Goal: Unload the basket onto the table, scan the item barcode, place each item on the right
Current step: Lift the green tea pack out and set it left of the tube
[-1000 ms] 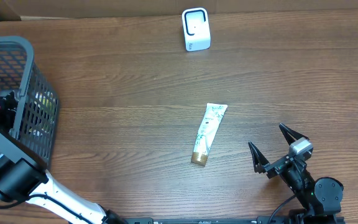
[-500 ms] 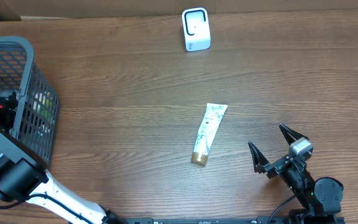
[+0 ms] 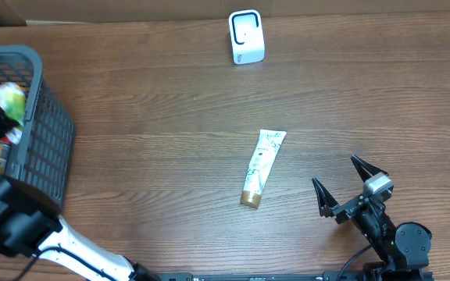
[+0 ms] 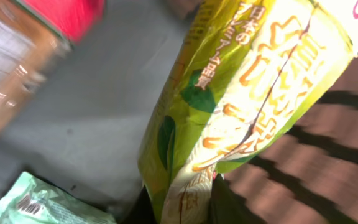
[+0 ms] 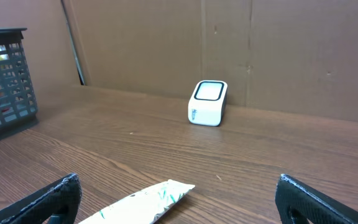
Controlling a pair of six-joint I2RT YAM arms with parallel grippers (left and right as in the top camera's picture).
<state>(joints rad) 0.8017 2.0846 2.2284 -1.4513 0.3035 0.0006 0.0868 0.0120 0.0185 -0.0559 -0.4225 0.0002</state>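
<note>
Open room: the wooden table (image 3: pixel 170 117) is bare but for a tube across its broad middle, between the two sets of jaws. A cardboard wall (image 5: pixel 166 43) closes the far edge, ahead of the right jaws.

Right jaws: spread wide, holding nothing, low over the near right part of the table. Both fingers (image 5: pixel 48 199) show at the lower corners of the wrist view.
- Tube (image 3: pixel 262 168) (image 5: pixel 145 202): flat on the table, just ahead and left of the right jaws, not touching them.
- Barcode scanner (image 3: pixel 246 37) (image 5: pixel 207 102): white, upright by the far wall, well ahead of the right jaws and well apart from the left jaws.

Left jaws: clamped on one end of a yellow-green packet (image 3: pixel 8 100) (image 4: pixel 247 93) with Japanese print. The packet is above the dark mesh basket (image 3: pixel 49 148) (image 5: pixel 5 81) at the left table edge.

Basket contents, below the left jaws in the wrist view: a red pack (image 4: pixel 67 15), a brownish pack (image 4: pixel 11 56) and a pale green pack (image 4: pixel 36 199), all blurred, on the grey floor.
</note>
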